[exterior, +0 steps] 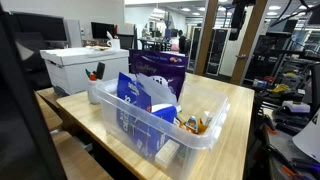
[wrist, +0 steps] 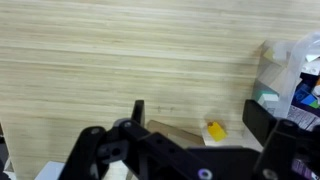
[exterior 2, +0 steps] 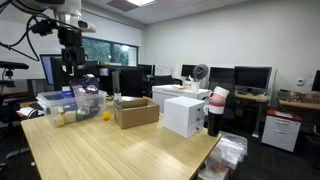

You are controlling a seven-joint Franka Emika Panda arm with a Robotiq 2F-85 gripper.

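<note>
My gripper (wrist: 200, 120) is open and empty, held high above the wooden table (wrist: 110, 60). In the wrist view a small yellow object (wrist: 216, 131) shows below, between the two fingers, beside a brown cardboard piece (wrist: 176, 131). A clear plastic bin (exterior: 165, 128) holding blue and purple bags (exterior: 150, 85) stands on the table; its edge shows at the right of the wrist view (wrist: 290, 75). In both exterior views the gripper (exterior 2: 70, 45) (exterior: 238, 12) hangs well above the table near the bin (exterior 2: 62, 104).
An open cardboard box (exterior 2: 135, 112) and a white box (exterior 2: 185, 115) stand on the table near the bin. The white box (exterior: 75, 68) also shows behind the bin. Office chairs, monitors and desks surround the table.
</note>
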